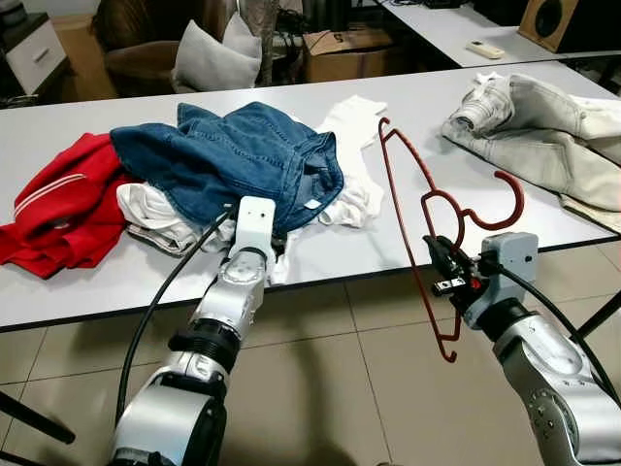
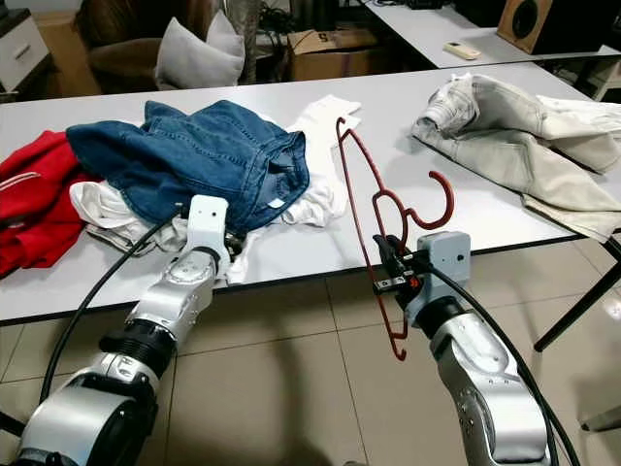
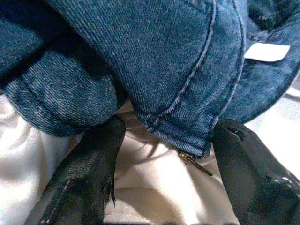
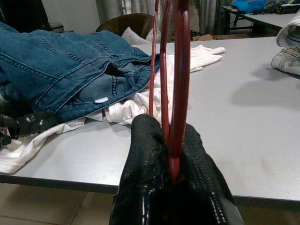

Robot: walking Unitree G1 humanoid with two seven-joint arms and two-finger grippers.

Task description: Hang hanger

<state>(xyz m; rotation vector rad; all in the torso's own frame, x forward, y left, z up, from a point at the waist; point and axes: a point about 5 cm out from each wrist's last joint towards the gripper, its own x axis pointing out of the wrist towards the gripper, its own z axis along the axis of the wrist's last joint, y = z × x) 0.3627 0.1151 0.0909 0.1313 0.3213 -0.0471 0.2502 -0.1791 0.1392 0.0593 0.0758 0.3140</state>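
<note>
My right gripper point(image 1: 448, 264) has its jaws closed on the red hanger point(image 1: 412, 218), just in front of the worktop's point(image 1: 408, 243) near edge. My left gripper point(image 3: 159, 164) stands open at the denim garment point(image 1: 233, 155).

Right gripper point(image 2: 393, 264) holds red hanger point(image 2: 374, 228) upright off the tabletop point(image 2: 466, 199) front edge, jaws clamped. Left gripper point(image 2: 215, 254) reaches under denim garment point(image 2: 194, 155) by front edge, jaws hidden.

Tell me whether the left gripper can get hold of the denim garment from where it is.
Probably yes: the left gripper sits open at the denim garment's hem, nothing between them.
</note>
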